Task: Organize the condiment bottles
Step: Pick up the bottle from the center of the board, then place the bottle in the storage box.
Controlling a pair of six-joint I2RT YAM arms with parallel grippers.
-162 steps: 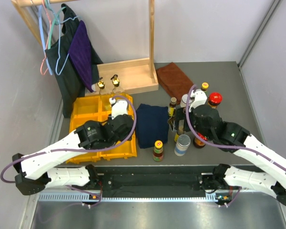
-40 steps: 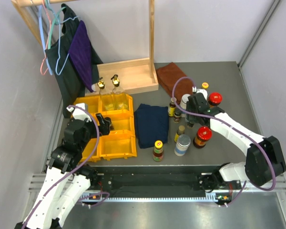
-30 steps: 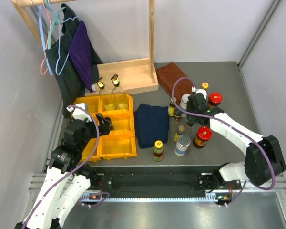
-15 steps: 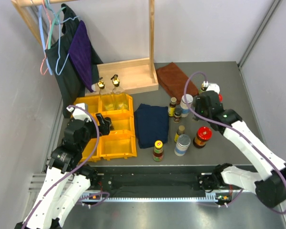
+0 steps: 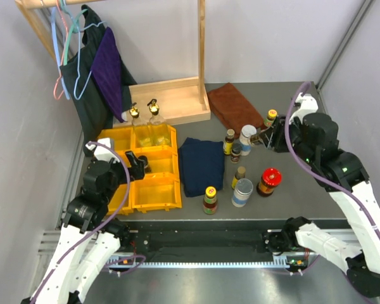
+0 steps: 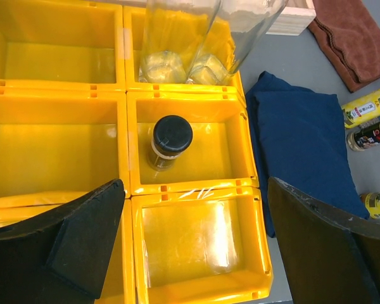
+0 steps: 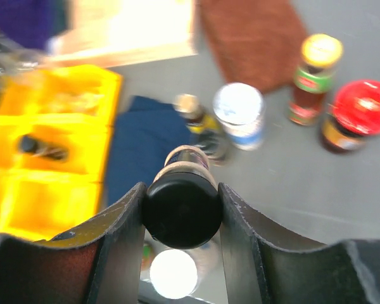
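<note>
My right gripper [image 5: 268, 137] [image 7: 182, 209] is shut on a black-capped condiment bottle [image 7: 182, 212], held in the air above the bottle cluster. Below it stand a white-lidded jar [image 5: 247, 136] [image 7: 239, 111], a yellow-capped bottle [image 5: 270, 116] [image 7: 316, 69], a red-lidded jar [image 5: 269, 180] [image 7: 361, 114] and several small bottles [image 5: 234, 149]. My left gripper [image 5: 136, 161] [image 6: 193, 215] hangs open over the yellow bins [image 5: 155, 190] [image 6: 196, 253]. A dark black-capped bottle [image 6: 171, 140] stands in the middle bin. Two clear gold-topped bottles [image 5: 144, 121] [image 6: 177, 38] stand in the back bin.
A folded blue cloth [image 5: 201, 166] lies between the bins and the bottles, and a brown cloth [image 5: 231, 104] lies behind them. A wooden rack base [image 5: 171, 101] and hanging clothes [image 5: 95, 69] fill the back left. Another yellow-capped bottle [image 5: 209, 197] and a white-lidded jar [image 5: 242, 190] stand near the front edge.
My right gripper has risen out of the bottle cluster with the black-capped bottle and swung back to the right. The left arm has moved to the left and its gripper has opened.
</note>
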